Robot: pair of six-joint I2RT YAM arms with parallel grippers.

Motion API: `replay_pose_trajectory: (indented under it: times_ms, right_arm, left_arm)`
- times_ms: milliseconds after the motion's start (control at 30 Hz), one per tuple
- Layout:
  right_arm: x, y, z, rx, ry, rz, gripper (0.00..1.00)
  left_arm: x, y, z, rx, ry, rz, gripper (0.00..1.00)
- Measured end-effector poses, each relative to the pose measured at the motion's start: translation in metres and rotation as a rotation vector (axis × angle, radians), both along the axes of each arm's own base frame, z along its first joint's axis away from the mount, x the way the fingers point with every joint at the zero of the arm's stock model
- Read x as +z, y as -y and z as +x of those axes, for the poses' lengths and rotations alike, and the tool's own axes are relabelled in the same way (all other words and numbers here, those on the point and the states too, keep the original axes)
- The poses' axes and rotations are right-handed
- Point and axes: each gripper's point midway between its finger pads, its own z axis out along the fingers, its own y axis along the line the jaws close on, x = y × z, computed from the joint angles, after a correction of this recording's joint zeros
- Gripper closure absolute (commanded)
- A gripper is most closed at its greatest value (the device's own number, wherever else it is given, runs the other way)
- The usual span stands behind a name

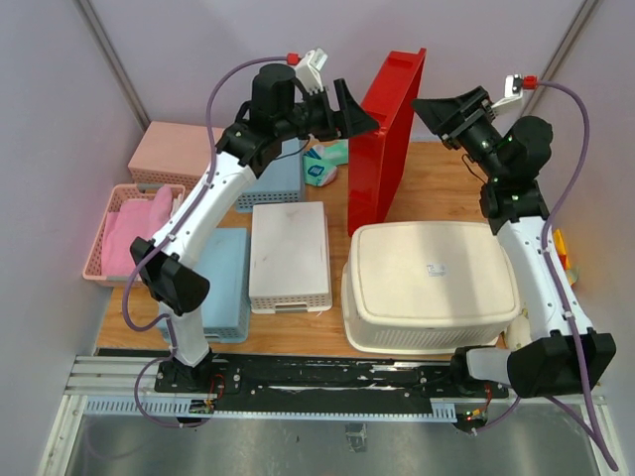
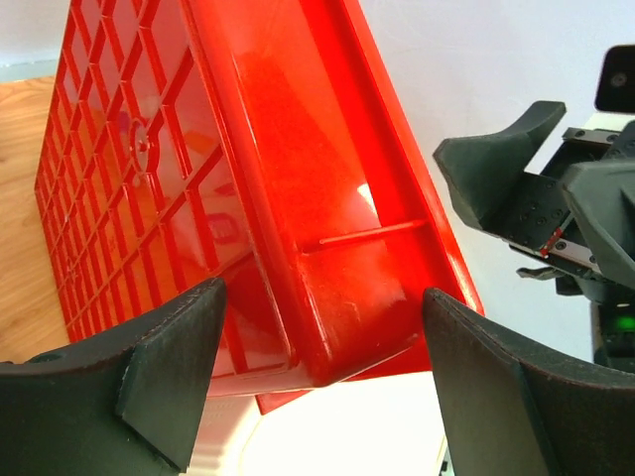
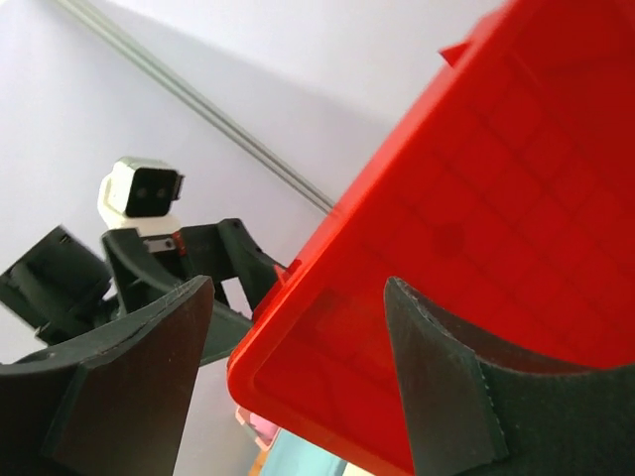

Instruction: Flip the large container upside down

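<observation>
The bench (image 1: 437, 188) spreads out beneath both pincers. On it a cream container (image 1: 432, 297) lies upside down, rim on the wood and smooth base upward. It is below the right pincer (image 1: 437, 117) and nearer that arm's base, well apart from its fingers. It is also below and to the right of the left pincer (image 1: 357, 111).

The large red container (image 1: 392, 139) stands on edge between the two pincers, its lower end just beside the cream container's far left corner. The left pincer's jaws are wide but closed across the red container's depth at an upper corner. In the left wrist view one finger (image 2: 149, 367) meets the ribbed underside and the other (image 2: 516, 397) meets the rim. The right pincer is spread wide and holds nothing. It straddles the red container's top corner from the other side, and a strip of wall shows between its outer finger (image 3: 129, 387) and the rim.

An upturned white basket (image 1: 290, 256) sits below the left pincer, toward the arm bases, with a blue crate (image 1: 226, 283) to its left. A pink basket (image 1: 146, 188) holding pink cloth (image 1: 134, 233) lies well to the left of that pincer. A teal packet (image 1: 322, 169) rests just under it. A small sticker (image 1: 435, 269) sits mid-base on the cream container.
</observation>
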Motion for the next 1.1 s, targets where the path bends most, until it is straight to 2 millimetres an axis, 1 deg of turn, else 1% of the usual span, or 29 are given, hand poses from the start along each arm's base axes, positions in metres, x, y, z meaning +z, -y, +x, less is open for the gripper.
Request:
replay_pose_trajectory:
  times_ms: [133, 233, 367, 400, 467, 500, 567, 633, 667, 700, 733, 800, 867, 933, 1000, 1100]
  right_arm:
    - [-0.013, 0.005, 0.006, -0.04, -0.167, -0.005, 0.28]
    - [-0.021, 0.007, 0.01, -0.053, -0.244, -0.006, 0.28]
    - [-0.028, 0.006, 0.019, -0.056, -0.312, -0.005, 0.33]
    - [-0.03, 0.006, 0.022, -0.055, -0.325, -0.004, 0.36]
    - [-0.034, 0.005, 0.026, -0.051, -0.345, 0.0, 0.45]
    - [-0.036, 0.004, 0.027, -0.044, -0.358, 0.003, 0.52]
    - [-0.04, 0.002, 0.029, -0.03, -0.378, 0.015, 0.68]
    - [-0.037, 0.003, 0.031, -0.02, -0.378, 0.041, 0.86]
    - [-0.036, 0.007, 0.03, -0.025, -0.4, 0.082, 0.95]
    - [-0.035, 0.011, 0.027, -0.022, -0.426, 0.129, 0.99]
    - [-0.035, 0.016, 0.024, -0.014, -0.457, 0.179, 0.99]
    - [-0.038, 0.022, 0.015, 0.021, -0.47, 0.21, 0.99]
    - [-0.04, 0.037, 0.016, 0.03, -0.434, 0.215, 1.0]
    - [-0.044, 0.057, 0.019, 0.041, -0.426, 0.236, 0.99]
    - [-0.048, 0.072, 0.021, 0.07, -0.427, 0.254, 1.0]
    - [-0.055, 0.088, 0.025, 0.136, -0.435, 0.281, 1.0]
  left_arm:
    - [0.001, 0.006, -0.005, -0.014, 0.005, -0.001, 0.18]
    - [0.001, 0.012, -0.009, -0.024, 0.013, 0.001, 0.18]
    - [0.003, 0.023, -0.014, -0.048, 0.032, 0.002, 0.18]
    - [0.004, 0.027, -0.016, -0.057, 0.037, 0.002, 0.18]
    - [0.005, 0.034, -0.02, -0.073, 0.044, 0.0, 0.18]
    - [0.005, 0.038, -0.023, -0.083, 0.044, 0.001, 0.18]
    - [-0.002, 0.048, -0.03, -0.106, 0.024, 0.013, 0.18]
    - [-0.005, 0.057, -0.033, -0.12, 0.025, 0.017, 0.16]
    - [-0.006, 0.06, -0.034, -0.125, 0.023, 0.022, 0.15]
    - [-0.009, 0.06, -0.036, -0.129, 0.014, 0.029, 0.14]
    - [-0.011, 0.062, -0.04, -0.138, 0.004, 0.037, 0.13]
    - [-0.018, 0.065, -0.047, -0.141, -0.005, 0.068, 0.12]
    - [-0.024, 0.061, -0.045, -0.113, -0.012, 0.104, 0.11]
    - [-0.029, 0.052, -0.037, -0.07, -0.016, 0.135, 0.11]
    - [-0.03, 0.042, -0.031, -0.033, -0.017, 0.154, 0.11]
    - [-0.022, 0.024, -0.025, 0.024, -0.006, 0.164, 0.11]
